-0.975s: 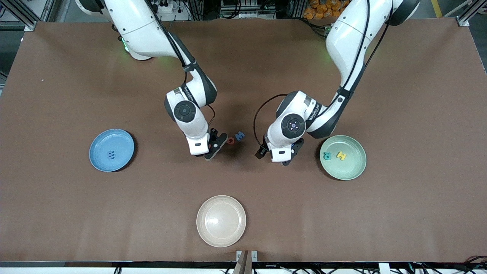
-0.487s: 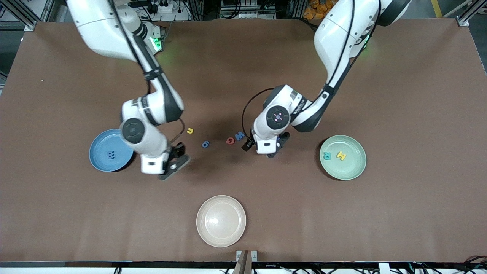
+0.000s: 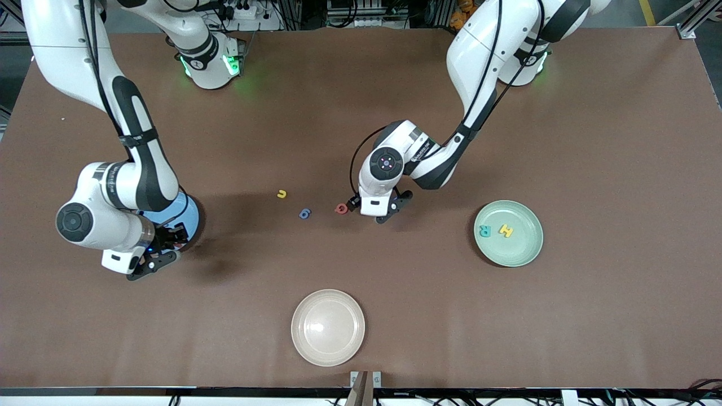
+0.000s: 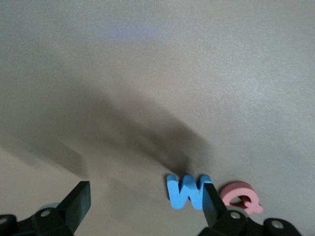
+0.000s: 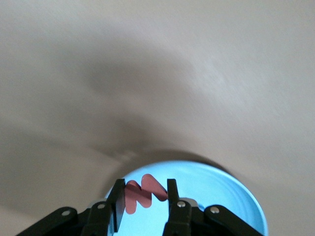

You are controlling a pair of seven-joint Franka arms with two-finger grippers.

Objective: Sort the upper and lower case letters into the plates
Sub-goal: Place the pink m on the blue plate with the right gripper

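Right gripper [image 5: 143, 209]: clamped on a red letter [image 5: 142, 194], over the blue plate [image 5: 206, 189].
Left gripper [image 4: 145, 204]: fingers wide apart, over the blue W [image 4: 186, 191] beside the red Q [image 4: 241, 196].

- Table [image 3: 592, 316]: matt brown cover, fine even grain, no shine
- Cream plate [image 3: 328, 327] near the front edge: smooth, glossy, bright highlight on its well
- Mint green plate [image 3: 522, 248], sky blue plate [image 5: 211, 189]: smooth, satin, plastic-looking
- Blue W [image 4: 186, 191], pink-red Q [image 4: 241, 195], red letter [image 5: 143, 192]: matt, thick-cut, foam-like
- Arm shells [image 3: 479, 51]: glossy white plastic, black joints
- Left gripper fingers [image 4: 74, 201]: matt black
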